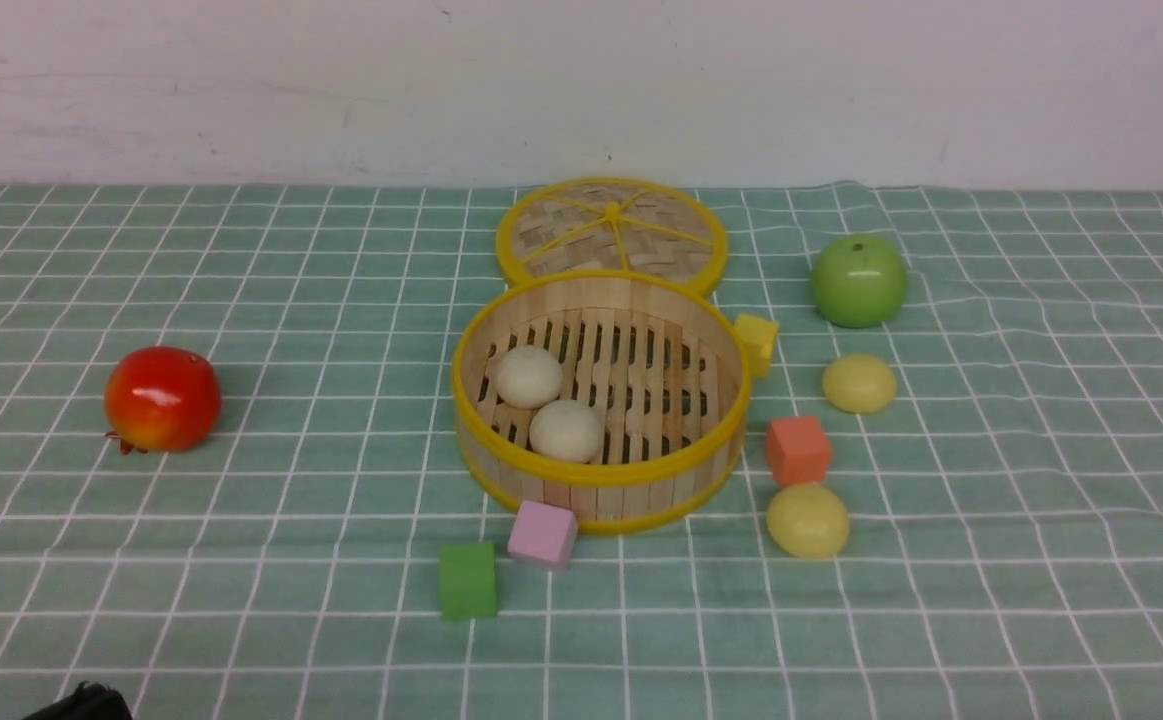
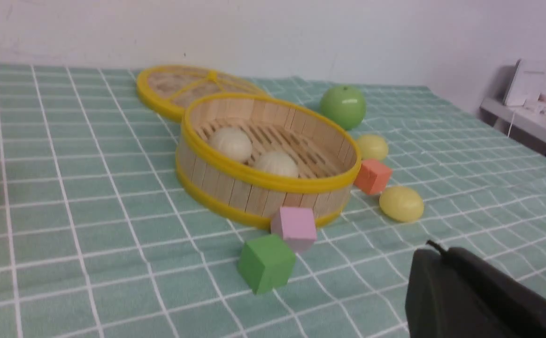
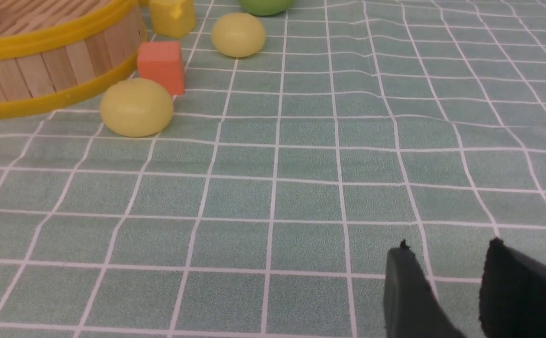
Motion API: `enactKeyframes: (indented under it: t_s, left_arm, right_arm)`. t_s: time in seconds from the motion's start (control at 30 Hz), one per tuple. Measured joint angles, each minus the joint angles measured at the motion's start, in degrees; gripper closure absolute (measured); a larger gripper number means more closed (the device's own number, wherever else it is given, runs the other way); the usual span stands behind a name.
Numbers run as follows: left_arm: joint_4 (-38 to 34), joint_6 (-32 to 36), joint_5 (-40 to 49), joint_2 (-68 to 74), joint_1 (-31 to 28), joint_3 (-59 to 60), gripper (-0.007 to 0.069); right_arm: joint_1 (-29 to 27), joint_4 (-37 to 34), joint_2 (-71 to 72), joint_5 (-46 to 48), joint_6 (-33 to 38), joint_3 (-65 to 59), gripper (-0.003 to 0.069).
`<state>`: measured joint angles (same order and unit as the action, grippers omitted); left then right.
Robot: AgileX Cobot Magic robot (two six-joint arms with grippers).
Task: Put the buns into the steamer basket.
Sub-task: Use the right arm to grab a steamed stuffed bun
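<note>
The basket (image 1: 601, 500) stands on the table cover with its mouth upward, and the lid (image 1: 581, 215) lies behind it; this arrangement presumably leaves the mouth free for loading from above. Two off-white buns (image 1: 529, 377) (image 1: 566, 431) rest on the slatted floor, toward the left side. The bare slats to their right offer seating for the remaining pair.

Two yellow buns (image 1: 860, 383) (image 1: 808, 521) are outside, on the cover to the right of the basket. The red cube (image 1: 798, 450) sits between them, just beside the nearer bun. The loading is judged half complete.

The right gripper (image 3: 446, 244) is parted to a moderate gap, with nothing between its fingers. Its side of the table makes it the likely tool for both yellow buns. The left gripper (image 2: 434, 249) is closed together and holds nothing; it is still moving.

Next step, as judged: align the right gripper over the nearer yellow bun. Set the fingers clear of the red cube, since contact could push the cube or roll the bun. Lift above the rim before release.
</note>
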<state>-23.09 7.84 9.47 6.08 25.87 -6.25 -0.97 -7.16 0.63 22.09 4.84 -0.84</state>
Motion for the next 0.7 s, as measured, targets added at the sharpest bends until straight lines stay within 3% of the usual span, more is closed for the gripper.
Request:
enactKeyframes:
  t_s: [0.53, 0.67, 0.7]
  left_arm:
    - [0.00, 0.00, 0.57, 0.00, 0.00, 0.68, 0.0638]
    - [0.00, 0.00, 0.57, 0.00, 0.00, 0.68, 0.0638]
    - [0.00, 0.00, 0.57, 0.00, 0.00, 0.68, 0.0638]
  right_arm:
    - [0.00, -0.51, 0.00, -1.32, -0.23, -0.21, 0.0419]
    - [0.00, -8.85, 0.00, -5.11, -5.53, -0.59, 0.0419]
    - [0.00, -15.08, 0.00, -7.37, -8.67, -0.59, 0.0419]
